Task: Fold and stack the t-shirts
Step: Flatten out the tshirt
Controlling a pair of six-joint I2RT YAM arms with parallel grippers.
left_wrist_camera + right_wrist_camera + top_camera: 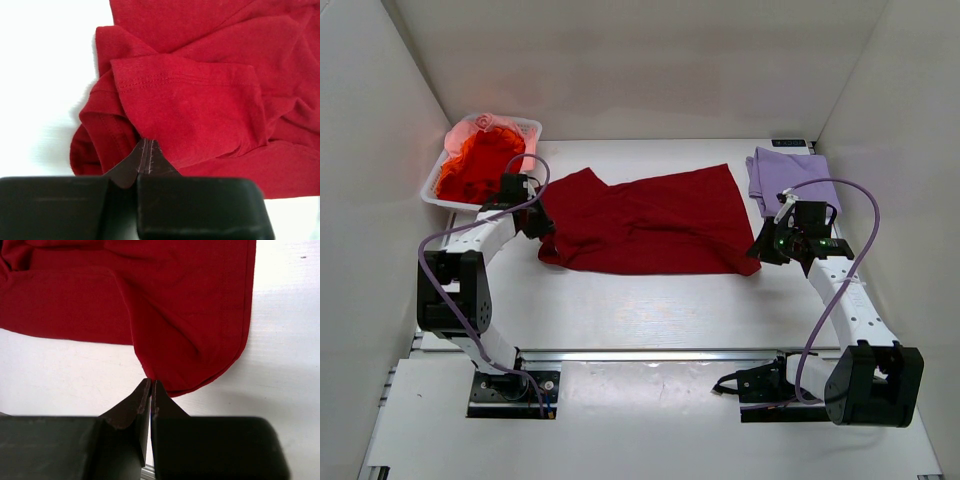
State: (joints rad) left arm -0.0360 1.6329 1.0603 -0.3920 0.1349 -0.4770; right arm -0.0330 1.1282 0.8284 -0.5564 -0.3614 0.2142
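- Top external: red shirt [650, 222] lies spread mid-table; lavender shirt [790, 180] sits just beside its right end.
- Left gripper [145, 150] pinches the red sleeve; right gripper [150, 387] pinches the hem corner.
- Step, as judged: first fold. Next you lift both ends together and keep the cloth taut.
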